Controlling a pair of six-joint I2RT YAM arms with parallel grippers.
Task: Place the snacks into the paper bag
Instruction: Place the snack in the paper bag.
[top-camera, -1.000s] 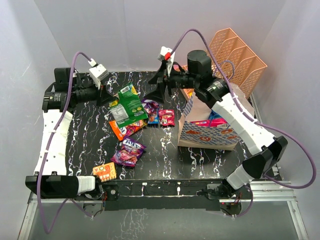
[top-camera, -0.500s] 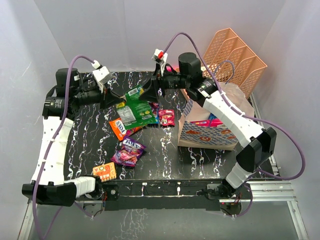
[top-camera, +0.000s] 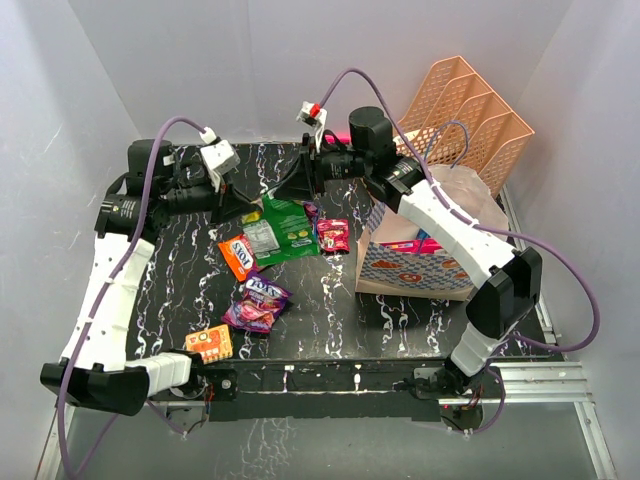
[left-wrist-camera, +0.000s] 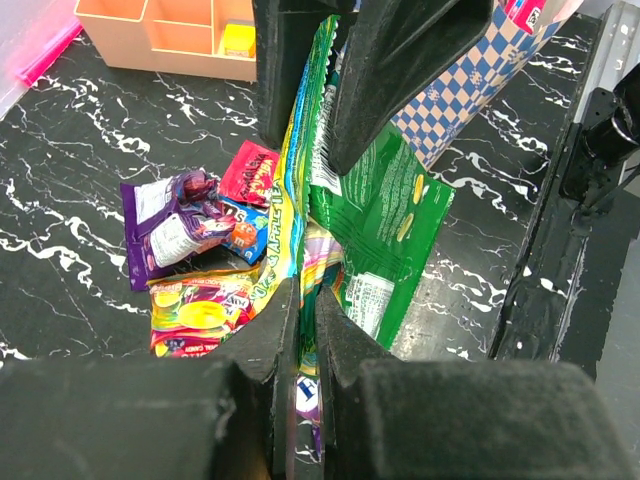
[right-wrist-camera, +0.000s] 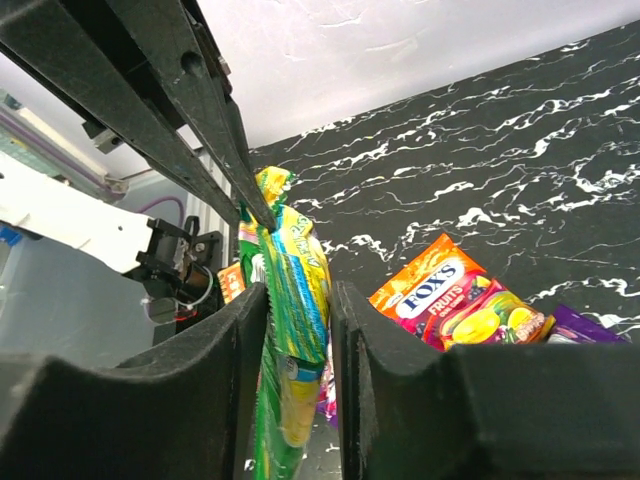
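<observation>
A green snack packet (top-camera: 282, 228) hangs above the table between both grippers. My left gripper (left-wrist-camera: 307, 292) is shut on one edge of this green packet (left-wrist-camera: 385, 220). My right gripper (right-wrist-camera: 298, 295) is still closing its fingers on both sides of the same packet (right-wrist-camera: 292, 270) at the other end. Other snacks lie on the table: an orange Fox's packet (top-camera: 238, 256), a purple Fox's packet (top-camera: 258, 303), a small orange packet (top-camera: 208, 343) and a red one (top-camera: 333, 235). The paper bag (top-camera: 415, 268) stands at the right with pink and blue packets showing inside.
A peach mesh file organizer (top-camera: 470, 120) stands behind the bag at the back right. A purple packet (left-wrist-camera: 165, 225) and a red packet (left-wrist-camera: 250, 170) lie under the held one. The table's metal front rail (top-camera: 330, 380) runs between the arm bases.
My left arm has carried the green packet rightwards. My right arm has swung left to meet it, and its jaws have narrowed around the packet.
</observation>
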